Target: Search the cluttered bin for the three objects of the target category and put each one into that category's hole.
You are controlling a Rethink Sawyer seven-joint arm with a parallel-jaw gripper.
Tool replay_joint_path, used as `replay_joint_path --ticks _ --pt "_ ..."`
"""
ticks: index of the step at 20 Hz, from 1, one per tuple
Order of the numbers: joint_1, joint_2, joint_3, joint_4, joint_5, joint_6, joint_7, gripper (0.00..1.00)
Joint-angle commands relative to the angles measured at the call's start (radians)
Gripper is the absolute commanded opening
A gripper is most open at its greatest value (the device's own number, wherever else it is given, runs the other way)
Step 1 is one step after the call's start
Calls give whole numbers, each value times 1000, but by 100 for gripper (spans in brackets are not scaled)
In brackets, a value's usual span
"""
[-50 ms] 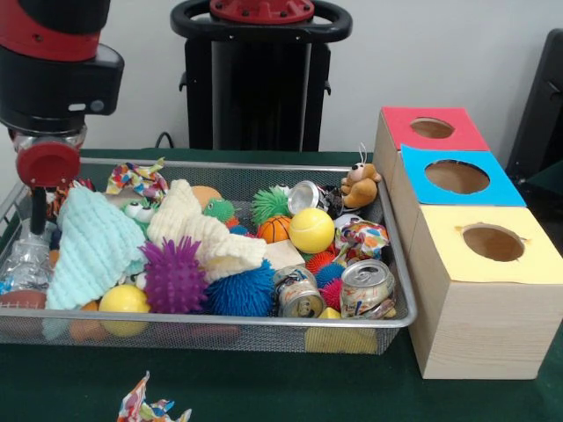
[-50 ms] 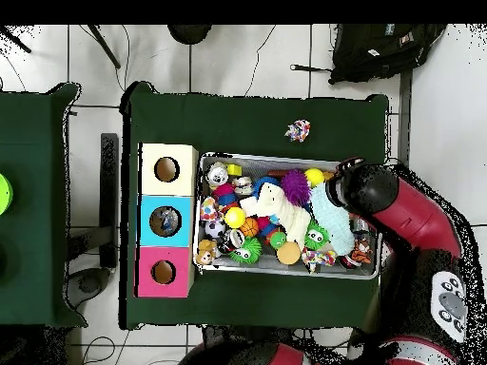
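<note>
With the gripper (image 1: 37,220) low at the bin's (image 1: 400,290) end, its opening impossible to tell, you risk snagging the mint cloth (image 1: 92,246) while 2 cans (image 1: 365,288) sit near the boxes (image 1: 479,290).

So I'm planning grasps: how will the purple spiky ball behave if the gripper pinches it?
The purple spiky ball looks soft, so its spikes would probably bend and squash. It is likely light for its size. Being round and resting beside the white knitted cloth, it may roll if nudged.
</note>
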State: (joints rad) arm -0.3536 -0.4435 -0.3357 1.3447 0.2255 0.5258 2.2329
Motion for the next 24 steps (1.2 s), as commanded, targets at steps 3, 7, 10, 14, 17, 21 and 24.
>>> replay_joint_path --ticks 3,7,10,14,17,21,24 --pt "-49 59 42 24 -65 66 15 0" --pt "-74 59 63 28 -70 40 -9 100" --pt "-101 55 93 41 -67 22 -32 100" --pt "-116 61 127 45 -66 25 -37 100" --pt "-121 65 142 53 -74 -1 -27 100" --pt "-130 66 165 62 -84 -20 -24 100" --pt "-135 55 181 80 -81 -19 -16 100"
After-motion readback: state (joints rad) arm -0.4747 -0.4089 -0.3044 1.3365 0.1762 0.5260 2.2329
